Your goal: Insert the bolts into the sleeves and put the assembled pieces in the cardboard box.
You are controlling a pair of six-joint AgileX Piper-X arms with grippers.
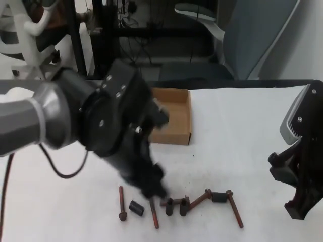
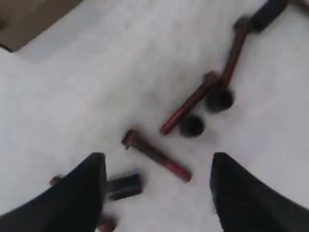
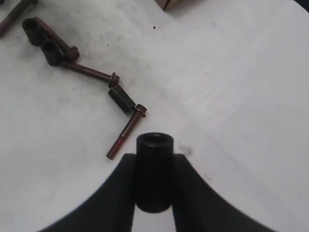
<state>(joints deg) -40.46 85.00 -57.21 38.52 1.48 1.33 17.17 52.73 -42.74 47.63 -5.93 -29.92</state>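
Note:
Several rusty bolts and black sleeves lie in a row near the bench's front edge. My left gripper (image 2: 157, 166) hangs open just above one bolt (image 2: 157, 157), which lies between its fingers; in the high view this gripper (image 1: 154, 189) is low over the row. A lying sleeve (image 2: 123, 186) rests beside one finger. Two upright sleeves (image 2: 191, 125) (image 2: 219, 99) stand a little farther off by another bolt (image 2: 190, 104). My right gripper (image 3: 154, 166) is shut on a black sleeve (image 3: 154, 142), held upright above the bench, with a loose bolt (image 3: 126, 130) just beyond it. The cardboard box (image 1: 171, 116) sits behind the row.
The right arm (image 1: 300, 166) stands at the bench's right edge. A white cloth (image 1: 242, 136) covers the bench, with open room between the box and the right arm. Another sleeve (image 3: 120, 99) and bolt (image 3: 89, 72) lie past the held sleeve. Chairs stand behind the bench.

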